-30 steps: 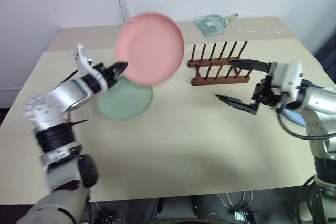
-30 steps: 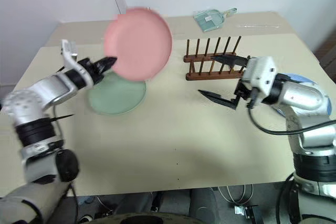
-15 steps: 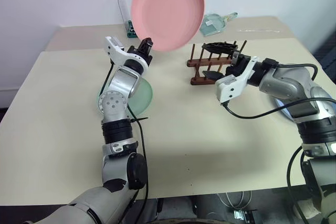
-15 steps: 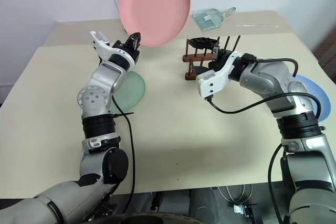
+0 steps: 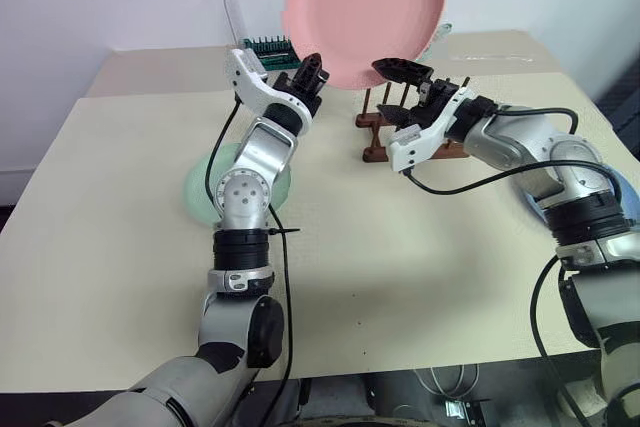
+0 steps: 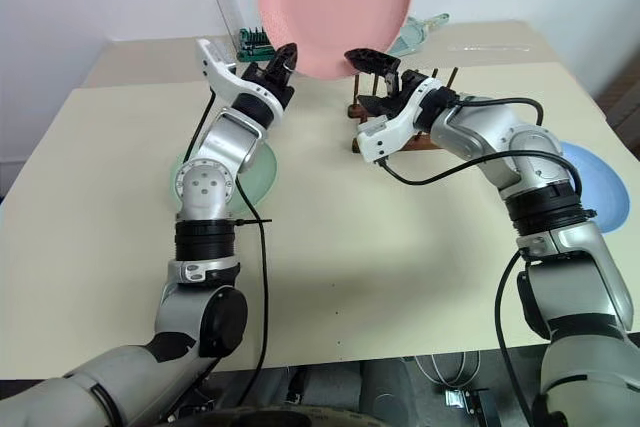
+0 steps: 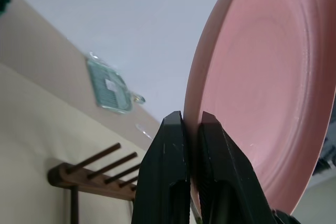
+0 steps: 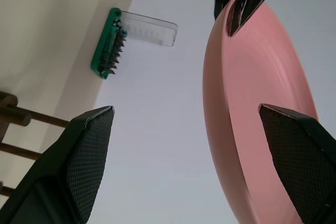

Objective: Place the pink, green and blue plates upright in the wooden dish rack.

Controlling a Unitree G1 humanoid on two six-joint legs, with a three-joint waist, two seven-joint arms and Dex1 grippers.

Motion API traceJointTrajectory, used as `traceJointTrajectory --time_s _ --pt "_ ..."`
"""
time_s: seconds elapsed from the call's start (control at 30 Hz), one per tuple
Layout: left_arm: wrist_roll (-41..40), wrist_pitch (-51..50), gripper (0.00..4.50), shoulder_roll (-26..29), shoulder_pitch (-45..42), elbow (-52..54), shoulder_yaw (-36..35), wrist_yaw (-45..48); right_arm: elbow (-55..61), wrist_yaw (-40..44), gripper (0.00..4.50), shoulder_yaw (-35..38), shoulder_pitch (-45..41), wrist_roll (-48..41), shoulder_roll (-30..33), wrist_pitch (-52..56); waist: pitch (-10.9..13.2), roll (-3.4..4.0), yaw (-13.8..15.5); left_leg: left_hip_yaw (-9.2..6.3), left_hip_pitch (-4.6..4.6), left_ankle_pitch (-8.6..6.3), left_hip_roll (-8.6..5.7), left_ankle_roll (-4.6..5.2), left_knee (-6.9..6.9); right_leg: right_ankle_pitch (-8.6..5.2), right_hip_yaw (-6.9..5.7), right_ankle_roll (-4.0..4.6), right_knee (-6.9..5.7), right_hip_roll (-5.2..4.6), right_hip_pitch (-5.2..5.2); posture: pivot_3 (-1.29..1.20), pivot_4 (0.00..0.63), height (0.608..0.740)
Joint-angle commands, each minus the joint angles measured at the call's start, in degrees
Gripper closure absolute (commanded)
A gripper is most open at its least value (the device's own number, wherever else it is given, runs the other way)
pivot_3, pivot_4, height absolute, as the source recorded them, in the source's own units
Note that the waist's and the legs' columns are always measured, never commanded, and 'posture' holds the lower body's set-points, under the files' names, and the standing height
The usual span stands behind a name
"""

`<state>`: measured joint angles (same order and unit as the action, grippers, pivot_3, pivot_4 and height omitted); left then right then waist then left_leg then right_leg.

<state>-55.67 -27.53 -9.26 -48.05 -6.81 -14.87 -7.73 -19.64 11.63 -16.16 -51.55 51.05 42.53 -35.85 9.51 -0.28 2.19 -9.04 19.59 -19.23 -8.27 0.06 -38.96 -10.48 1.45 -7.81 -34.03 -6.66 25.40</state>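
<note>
Left gripper (image 5: 312, 69) pinches the lower rim of the pink plate (image 5: 365, 9), fingers (image 7: 173, 145) pressed tight on either side of the edge. Plate held high above the table (image 5: 400, 277), roughly upright, its face toward the camera, above and just left of the wooden dish rack (image 5: 378, 137).

Right gripper (image 6: 368, 77) spread wide, fingers well apart, nothing between them that it grips. It sits just beside the pink plate's lower right edge, in front of the rack; in the right wrist view the plate's rim runs between the two open fingers (image 8: 79, 161), whether touching cannot be told. Left gripper's tips show at the plate's far edge in that view.

Green plate (image 5: 200, 187) lies flat on the table behind the left arm, partly hidden by it. Blue plate (image 6: 600, 182) lies flat near the table's right edge, behind the right arm. Rack is empty, pegs upright, partly hidden by the right gripper.

Green bit holder (image 5: 268, 45) with clear lid stands at the back by the wall; clear greenish tray (image 6: 420, 32) behind the rack, partly covered by the pink plate.
</note>
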Motion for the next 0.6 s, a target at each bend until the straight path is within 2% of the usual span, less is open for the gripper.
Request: traceJointTrajectory --time_s 0.03,0.13,0.33,0.57,0.6 --pt "0.7 1.6 4.5 -4.9 -0.4 1.3 2.7 2.2 0.4 -0.7 0.25 0.4 -2.4 -1.1 -0.8 1.8 0.0 0.0 0.0 0.0 0.0 0.0 0.01 0.0 0.0 0.0 0.0 0.0 0.0 0.01 0.0 0.0 0.15 0.74" --pt "1.6 1.9 4.5 -4.1 0.0 1.9 4.2 2.9 -0.3 -1.1 1.28 0.6 -3.1 -1.2 -0.7 3.0 0.0 0.0 0.0 0.0 0.0 0.0 0.01 0.0 0.0 0.0 0.0 0.0 0.01 0.02 0.0 0.0 0.15 0.74" --pt "3.1 2.3 4.5 -3.4 0.3 2.2 5.7 3.9 0.2 -1.1 4.4 0.3 -3.2 -1.9 -0.7 3.7 0.0 0.0 0.0 0.0 0.0 0.0 0.01 0.0 0.01 0.0 0.0 0.0 0.02 0.02 -0.01 0.0 0.15 0.74" --pt "4.2 2.1 4.5 -3.3 0.3 2.0 6.0 4.4 0.0 -1.3 4.47 0.6 -3.1 -2.3 -0.2 4.4 0.0 0.0 0.0 0.0 0.0 0.0 0.01 0.0 0.04 0.0 0.0 0.0 0.02 0.03 0.0 0.0 0.15 0.74" --pt "3.3 2.1 3.75 -3.6 0.2 2.1 5.4 4.8 -0.1 -1.3 4.5 0.7 -3.1 -2.4 -0.1 4.5 0.0 0.0 0.0 0.0 0.0 0.0 0.01 0.0 0.04 0.0 0.0 0.0 0.02 0.03 0.0 0.0 0.15 0.74"
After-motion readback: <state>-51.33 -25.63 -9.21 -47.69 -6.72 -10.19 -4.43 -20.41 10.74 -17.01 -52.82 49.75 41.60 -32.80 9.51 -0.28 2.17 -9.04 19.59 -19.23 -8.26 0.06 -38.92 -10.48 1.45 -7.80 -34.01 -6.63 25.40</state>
